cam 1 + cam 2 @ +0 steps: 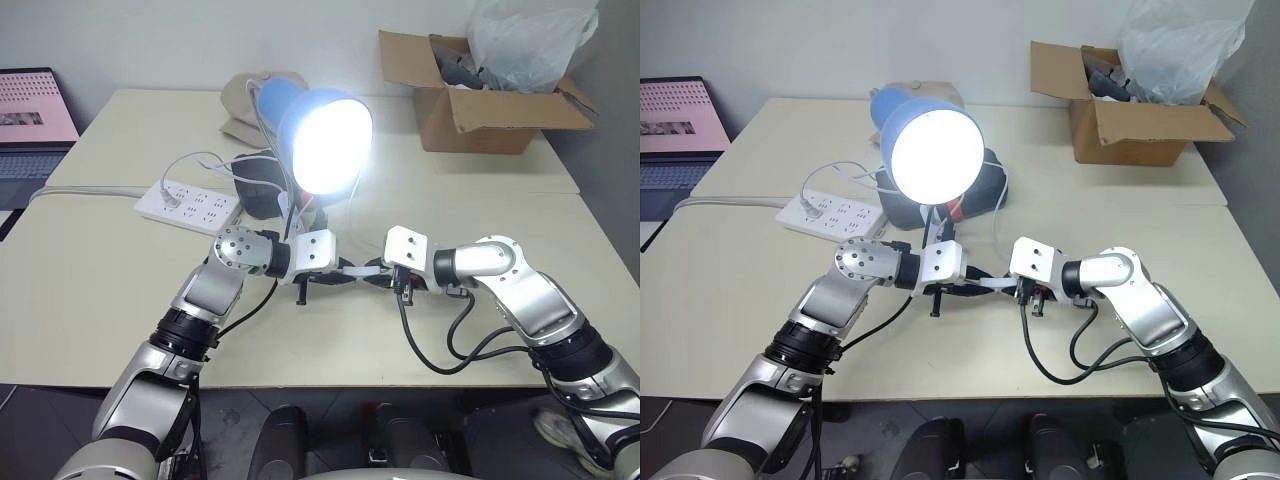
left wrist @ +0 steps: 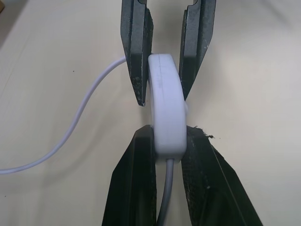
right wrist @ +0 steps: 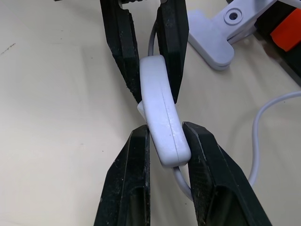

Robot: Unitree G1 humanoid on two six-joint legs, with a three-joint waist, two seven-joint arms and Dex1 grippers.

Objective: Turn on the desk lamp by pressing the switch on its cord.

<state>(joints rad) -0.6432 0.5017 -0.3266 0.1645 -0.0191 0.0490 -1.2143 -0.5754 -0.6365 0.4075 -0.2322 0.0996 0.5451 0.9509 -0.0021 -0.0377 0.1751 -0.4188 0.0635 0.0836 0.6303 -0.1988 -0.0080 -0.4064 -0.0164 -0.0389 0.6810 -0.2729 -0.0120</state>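
Left hand [image 2: 167, 141]: you see it pinching the switch [image 2: 165, 110] from one end.
Right hand [image 3: 164, 136]: pinching the other end.
Desk lamp [image 1: 322, 138]: lit, at 12 o'clock from the switch.

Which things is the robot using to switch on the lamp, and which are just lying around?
For the job:
- lamp, lit
- switch, held by both grippers
- cord
- left gripper
- right gripper

Just lying about:
- power strip
- cardboard box
- plastic bag
- laptop
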